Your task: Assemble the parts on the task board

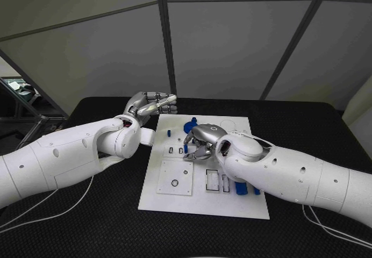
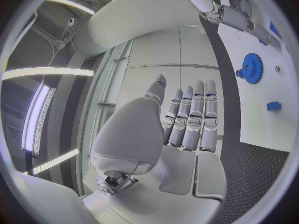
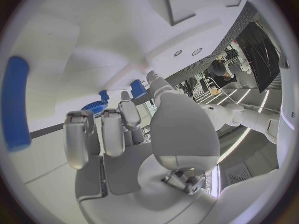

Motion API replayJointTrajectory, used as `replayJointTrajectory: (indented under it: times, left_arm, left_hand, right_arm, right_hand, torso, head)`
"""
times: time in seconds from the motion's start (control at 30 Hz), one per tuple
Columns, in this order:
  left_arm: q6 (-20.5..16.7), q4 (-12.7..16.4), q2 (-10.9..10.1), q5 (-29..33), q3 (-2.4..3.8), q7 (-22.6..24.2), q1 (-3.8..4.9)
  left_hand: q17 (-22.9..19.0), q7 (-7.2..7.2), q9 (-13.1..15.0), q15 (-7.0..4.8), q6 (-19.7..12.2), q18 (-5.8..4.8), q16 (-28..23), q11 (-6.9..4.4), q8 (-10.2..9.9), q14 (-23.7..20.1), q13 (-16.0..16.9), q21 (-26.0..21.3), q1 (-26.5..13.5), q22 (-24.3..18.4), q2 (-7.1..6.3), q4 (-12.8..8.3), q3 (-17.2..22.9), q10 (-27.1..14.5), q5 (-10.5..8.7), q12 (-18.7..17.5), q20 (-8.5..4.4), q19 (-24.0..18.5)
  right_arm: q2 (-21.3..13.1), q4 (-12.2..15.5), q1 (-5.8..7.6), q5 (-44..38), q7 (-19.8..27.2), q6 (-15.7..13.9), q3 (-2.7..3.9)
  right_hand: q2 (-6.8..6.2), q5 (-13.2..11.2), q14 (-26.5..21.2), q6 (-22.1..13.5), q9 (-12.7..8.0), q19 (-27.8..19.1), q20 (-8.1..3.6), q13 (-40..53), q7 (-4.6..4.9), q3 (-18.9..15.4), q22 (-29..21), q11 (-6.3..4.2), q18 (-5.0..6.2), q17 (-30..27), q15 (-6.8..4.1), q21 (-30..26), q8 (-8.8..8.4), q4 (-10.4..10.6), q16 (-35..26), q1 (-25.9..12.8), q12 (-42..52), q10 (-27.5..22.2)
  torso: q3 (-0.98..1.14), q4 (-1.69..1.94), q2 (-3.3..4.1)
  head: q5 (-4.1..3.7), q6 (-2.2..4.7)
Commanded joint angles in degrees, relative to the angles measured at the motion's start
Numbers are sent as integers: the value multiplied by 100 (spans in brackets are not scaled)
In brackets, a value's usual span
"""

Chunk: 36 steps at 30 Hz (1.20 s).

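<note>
The white task board (image 1: 203, 204) lies in the middle of the black table. My right hand (image 1: 200, 141) hovers over its middle with fingers curled down toward the surface; its palm (image 3: 124, 154) holds nothing. A small blue part (image 1: 186, 149) sits just beside its fingertips. Beyond it lie a blue gear (image 1: 190, 126) (image 3: 94, 107) and a blue peg (image 1: 194, 119). My left hand (image 1: 151, 104) (image 2: 187, 119) floats off the board's far left corner, fingers stretched out and empty. From there the gear (image 2: 252, 67) and a small blue block (image 2: 273, 106) show on the board (image 2: 261, 129).
Two more blue parts (image 1: 240, 188) lie at the board's near right, under my right forearm. Black-outlined slots (image 1: 212, 180) and a raised white sub-plate (image 1: 177, 177) fill the near half. Grey wall panels stand behind the table. A long blue part (image 3: 15, 102) lies on the board.
</note>
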Motion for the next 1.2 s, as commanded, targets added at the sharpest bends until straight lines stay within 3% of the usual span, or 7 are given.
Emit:
replayJointTrajectory:
  times: [0.03, 0.4, 0.53, 0.77, 0.9, 1.0, 1.2]
  left_arm:
    - [72, -5, 8, -13, 4, 5, 7]
    - [206, -43, -26, -85, 1, -200, 3]
    - [470, -53, -78, -434, 1, -540, 1]
    - [1244, -51, -198, -1728, 3, -1684, 3]
    - [1682, 13, -240, -2823, 7, -2520, 12]
    - [1946, 61, -241, -3511, 10, -3134, 40]
    - [2461, 30, -47, -4705, 11, -4129, 210]
  left_hand:
    - [8, 36, -10, 20, 11, -74, -38, 19, -21, 6, 0, -33, 5, -7, 39, -36, -7, 25, -28, -37, 42, -5]
    - [70, 22, -10, -39, 69, -58, -4, -17, -60, 211, 15, 42, -43, 5, 109, -69, -27, 153, -17, -54, 5, 124]
    - [189, -65, 40, -167, 298, -53, 149, -131, 6, 595, 66, 205, -401, 64, 287, 193, -93, 509, 100, 58, -96, 385]
    - [1057, -551, 341, -782, 967, -59, 1306, -659, 289, 2199, 511, 1146, -748, 517, 328, 490, -185, 1649, 546, 627, -694, 1634]
    - [4064, -771, 800, -1023, 1129, -152, 4406, -893, 464, 2253, 1508, 2117, -836, 1261, 263, 621, -266, 1926, 663, 1379, -924, 1890]
    - [5463, -799, 1193, -1063, 1063, -275, 5720, -899, 587, 2196, 3280, 3132, -926, 2482, 126, 738, -355, 1930, 922, 2797, -990, 2033]
    - [7050, -869, 2325, -1088, 885, -428, 7167, -942, 1041, 2313, 6010, 4567, -1189, 4297, 146, 1186, -609, 2156, -316, 5064, -1087, 2256]
  right_arm:
    - [-20, 40, 10, 5, 82, -517, 1]
    - [-575, 714, -1, 319, 552, -1232, 16]
    - [-887, 956, 38, 913, 958, -1074, 142]
    - [-1566, 1144, 369, 2874, 1557, -239, 296]
    - [-1882, 1130, 537, 3452, 1636, -61, 333]
    - [-2020, 1079, 594, 3628, 1641, -44, 365]
    - [-2160, 900, 659, 3777, 1588, -114, 395]
  right_hand:
    - [-89, -24, 290, -92, 31, 610, 63, 18, 14, -126, 1509, 16, -87, 23, 55, 18, -12, 205, -27, 121, 5, -25]
    - [-158, 42, 291, -112, 73, 610, 71, 40, 11, -223, 1509, 23, -87, 19, 68, 18, 6, 540, -34, 410, 60, -8]
    - [-73, 48, 255, 73, 126, 513, 58, 3, -29, -166, 1356, -9, -46, -105, 49, -81, 80, 544, -111, 544, 29, -23]
    - [156, 85, 180, 363, 198, 247, 5, -310, -96, 8, 944, -75, 62, -340, -7, -362, 131, 337, -291, 810, -312, -210]
    - [177, 100, 170, 370, 199, 218, 0, -360, -96, 20, 898, -77, 74, -381, -11, -395, 119, 315, -322, 814, -365, -235]
    - [187, 115, 170, 366, 199, 221, -4, -373, -96, 31, 901, -80, 73, -387, -13, -395, 102, 286, -333, 823, -377, -234]
    - [183, 128, 175, 360, 198, 228, -6, -371, -95, 32, 910, -80, 70, -378, -13, -391, 85, 263, -333, 823, -371, -223]
  torso:
    - [5, 0, -4]
    - [7, -19, -26]
    - [7, -26, -44]
    - [28, -37, -145]
    - [47, -50, -217]
    - [56, -58, -252]
    - [80, -66, -293]
  head:
    - [-2, 8]
    - [10, 37]
    - [24, 53]
    - [74, 36]
    - [101, -9]
    - [115, -44]
    - [147, -92]
